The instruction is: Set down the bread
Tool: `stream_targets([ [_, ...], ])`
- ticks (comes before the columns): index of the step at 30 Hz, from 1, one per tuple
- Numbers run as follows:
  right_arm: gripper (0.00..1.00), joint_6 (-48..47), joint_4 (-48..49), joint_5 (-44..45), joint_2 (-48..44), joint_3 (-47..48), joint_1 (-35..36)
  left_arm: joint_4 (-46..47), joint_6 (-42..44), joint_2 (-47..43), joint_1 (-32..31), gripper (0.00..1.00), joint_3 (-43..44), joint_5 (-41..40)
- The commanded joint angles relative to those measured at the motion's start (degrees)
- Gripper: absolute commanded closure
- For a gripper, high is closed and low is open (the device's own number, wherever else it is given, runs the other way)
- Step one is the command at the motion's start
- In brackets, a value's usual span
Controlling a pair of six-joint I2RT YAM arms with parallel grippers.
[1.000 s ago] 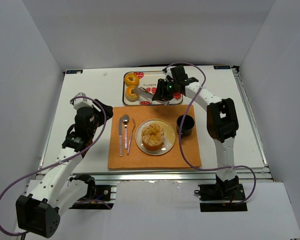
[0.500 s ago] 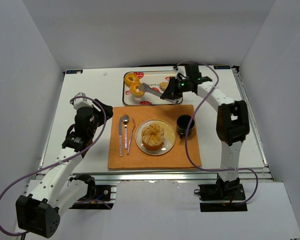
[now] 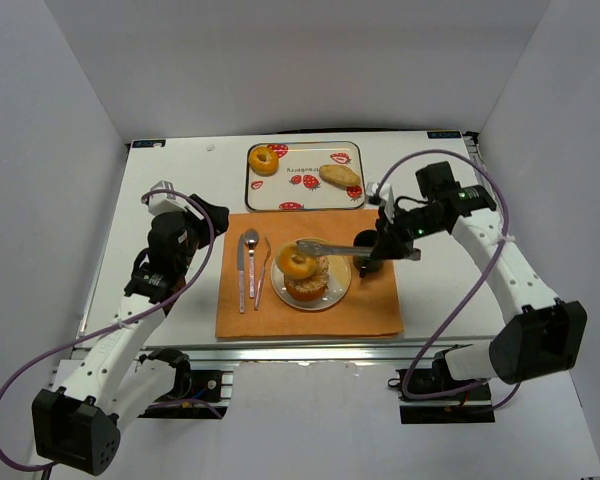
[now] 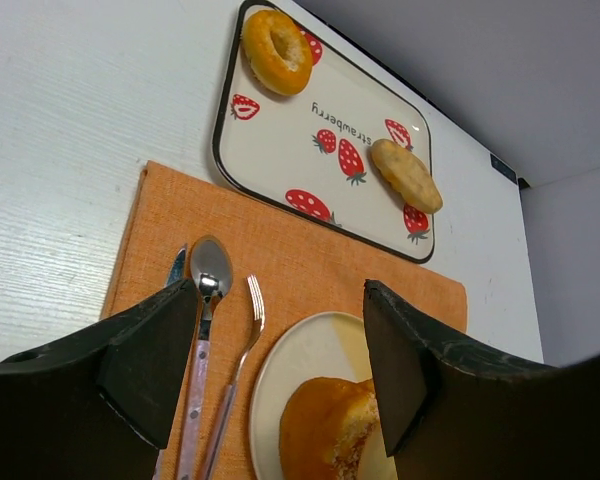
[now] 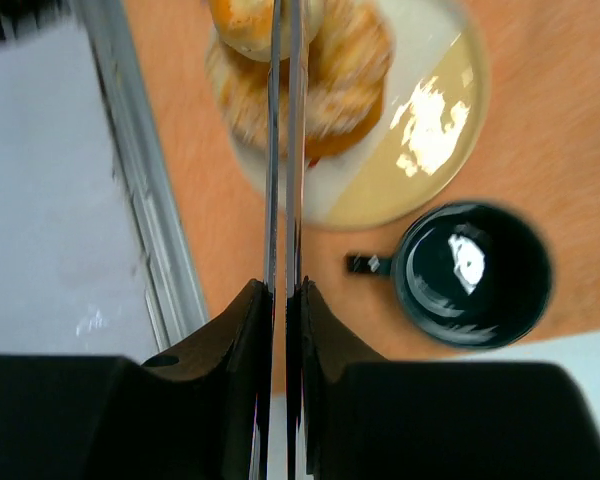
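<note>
My right gripper (image 3: 382, 247) (image 5: 285, 300) is shut on metal tongs (image 3: 338, 250) (image 5: 286, 140). The tongs pinch a ring-shaped bread (image 3: 298, 263) (image 5: 242, 20) and hold it on or just over the round bread (image 3: 308, 288) (image 5: 352, 70) on the white plate (image 3: 338, 288) (image 5: 425, 150). My left gripper (image 3: 202, 216) (image 4: 280, 330) is open and empty, above the mat's left side. Its view shows the plate (image 4: 300, 365) and the bread (image 4: 330, 440).
A strawberry tray (image 3: 305, 190) (image 4: 350, 110) at the back holds a ring bread (image 3: 264, 160) (image 4: 277, 48) and an oblong bread (image 3: 340, 176) (image 4: 407, 175). On the orange mat (image 3: 310, 320) lie a knife, spoon (image 3: 249, 262) and fork (image 3: 262, 268). A dark mug (image 3: 370, 262) (image 5: 472, 270) stands right of the plate.
My right arm has swung back from the tray to the plate, carrying a ring bread in the tongs. One ring bread is left on the tray. The left arm has not moved.
</note>
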Motion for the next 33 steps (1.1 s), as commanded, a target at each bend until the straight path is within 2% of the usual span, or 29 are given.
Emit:
stream_targets([
  [1,1.00,-11.4,-5.3,2.0,-4.9,-4.6,-0.2,2.3,1.1,0.2,0.3,0.24,-0.7,2.2],
  [7,1.00,-10.7,-4.3,4.3,-7.8,-8.3,-0.1,3.0,1.8,1.4,0.3,0.24,-0.6,4.1],
  [10,0.93,-9.3,-1.7,5.4,-7.8,-8.8,-0.1,3.1,1.6,1.2,0.3,0.24,-0.9,4.3],
  [11,0.90,-8.6,-1.4,5.5,-7.6,-8.8,-0.2,3.1,1.4,0.7,0.3,0.24,-0.9,4.3],
  [12,0.82,-8.1,-0.2,5.9,-7.5,-9.0,-0.2,3.1,1.2,0.5,0.3,0.24,-1.1,4.4],
  [15,0.67,-6.4,1.6,7.0,-6.7,-9.2,-0.2,3.1,0.6,-0.4,0.3,0.24,-1.7,4.3],
  [20,0.53,-3.0,4.0,5.7,-6.3,-8.5,-0.2,2.7,-0.2,-2.0,0.3,0.24,-2.3,3.6],
  [33,0.49,1.0,6.1,1.2,-8.3,-4.5,-0.1,2.4,0.1,-1.8,0.3,0.24,-1.6,3.7],
])
